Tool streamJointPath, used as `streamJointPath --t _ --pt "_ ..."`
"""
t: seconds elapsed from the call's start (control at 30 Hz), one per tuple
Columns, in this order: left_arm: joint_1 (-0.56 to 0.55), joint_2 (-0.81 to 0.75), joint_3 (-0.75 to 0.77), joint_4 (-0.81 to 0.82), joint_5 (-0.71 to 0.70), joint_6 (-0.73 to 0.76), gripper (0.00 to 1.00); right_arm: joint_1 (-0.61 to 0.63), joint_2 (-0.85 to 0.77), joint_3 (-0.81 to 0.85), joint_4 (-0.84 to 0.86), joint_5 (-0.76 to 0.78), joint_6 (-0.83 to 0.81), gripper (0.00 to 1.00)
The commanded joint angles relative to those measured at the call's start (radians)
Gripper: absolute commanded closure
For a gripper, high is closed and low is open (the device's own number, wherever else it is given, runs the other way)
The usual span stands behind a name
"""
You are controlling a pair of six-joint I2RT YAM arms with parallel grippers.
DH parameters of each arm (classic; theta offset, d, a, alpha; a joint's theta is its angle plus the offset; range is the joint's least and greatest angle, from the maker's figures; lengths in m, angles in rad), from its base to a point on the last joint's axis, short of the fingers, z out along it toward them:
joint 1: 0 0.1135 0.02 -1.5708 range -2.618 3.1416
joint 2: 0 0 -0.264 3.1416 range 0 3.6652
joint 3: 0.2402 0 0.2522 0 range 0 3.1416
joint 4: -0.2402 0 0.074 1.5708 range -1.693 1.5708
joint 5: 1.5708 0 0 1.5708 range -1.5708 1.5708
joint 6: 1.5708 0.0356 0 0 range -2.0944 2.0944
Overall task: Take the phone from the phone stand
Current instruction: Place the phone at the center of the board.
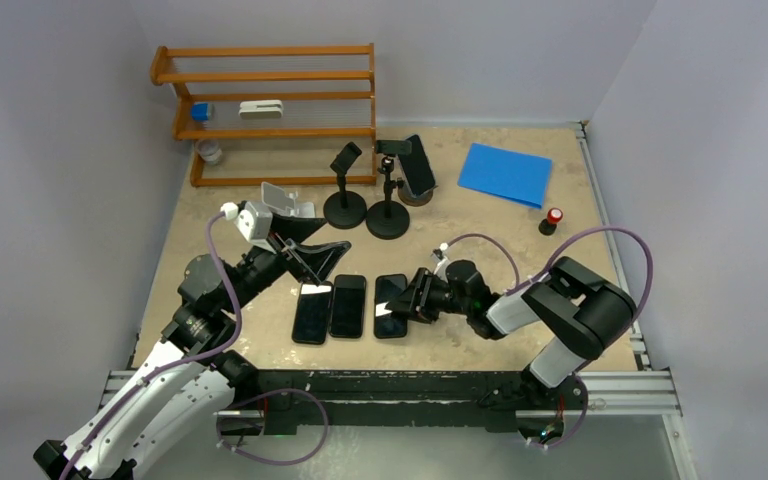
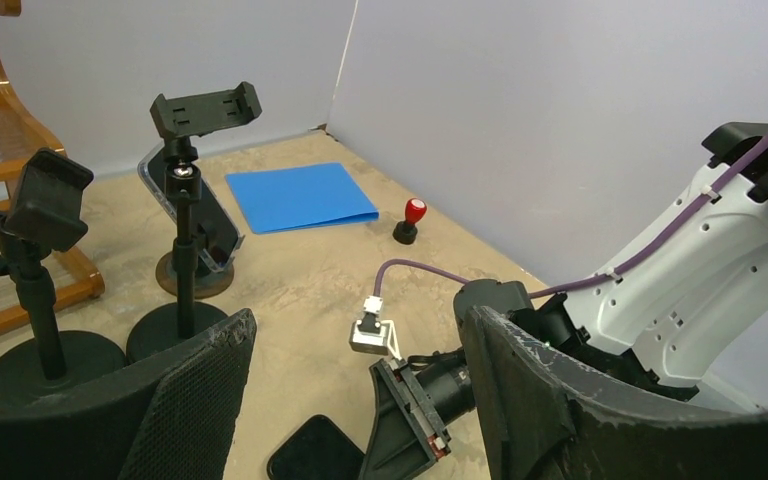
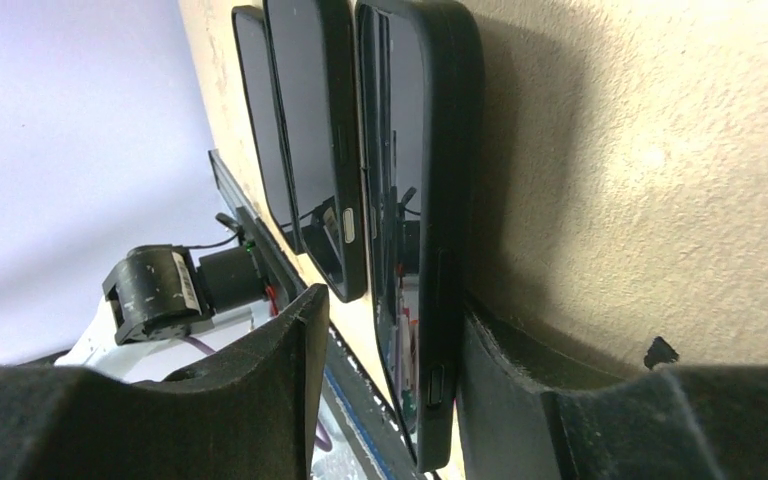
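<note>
1. Right gripper (image 1: 407,303) (image 3: 390,310): low over the near table, reaching toward 9 o'clock. The jaws stand parted. One finger (image 3: 260,380) is clear of the screen. The other sits close against the phone's underside edge; contact cannot be told.

2. Black slab phone in a dark case (image 1: 388,292) (image 3: 415,200): tilted, screen up, its edge toward the right gripper raised a little off the sandy beige tabletop (image 1: 520,260), between the right gripper's fingers. It is the 3 o'clock end of a row of three.

3. Middle black phone (image 1: 348,305) and left-end black phone (image 1: 311,313): flat, side by side, at 9 o'clock of item 2.

4. Left gripper (image 1: 312,256) (image 2: 360,320): at 11 o'clock of the row. The jaws are spread wide with nothing between them.

5. Two black round-based clamp stands (image 1: 345,200) (image 2: 30,280): upright, near each other, at 12 o'clock of the row.

6. Brown round-based stand (image 1: 418,195) (image 2: 210,283): just beyond item 5 at 1 o'clock. It carries a dark phone in a clear case (image 1: 419,165) (image 2: 205,215), which is tilted.

7. Flat blue folder (image 1: 505,173) (image 2: 300,196): at 2 o'clock, on the far table. A small red-capped black knob (image 1: 553,218) (image 2: 412,220) lies near it.

8. Orange-brown wooden shelf rack (image 1: 265,100): at far 11 o'clock, against the back wall.
</note>
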Motion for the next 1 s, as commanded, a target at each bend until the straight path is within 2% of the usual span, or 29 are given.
streamJointPath --t 0.0,0.3,0.53,0.77,0.97 --pt "-0.002 0.004 0.044 0.027 -0.008 -0.003 0.27 -0.006 -0.061 0.021 -0.075 0.071 -0.04 0.51" --pt "-0.002 0.011 0.049 0.018 -0.01 -0.007 0.27 -0.015 -0.191 0.005 -0.24 0.176 -0.108 0.48" --pt "-0.003 0.014 0.049 0.018 -0.01 -0.008 0.27 -0.016 -0.217 0.044 -0.317 0.232 -0.179 0.47" --pt "-0.002 0.015 0.049 0.017 -0.01 -0.008 0.27 -0.015 -0.155 0.078 -0.285 0.208 -0.223 0.48" --pt "-0.003 0.015 0.051 0.017 -0.007 -0.009 0.27 -0.014 -0.142 0.062 -0.221 0.192 -0.195 0.5"
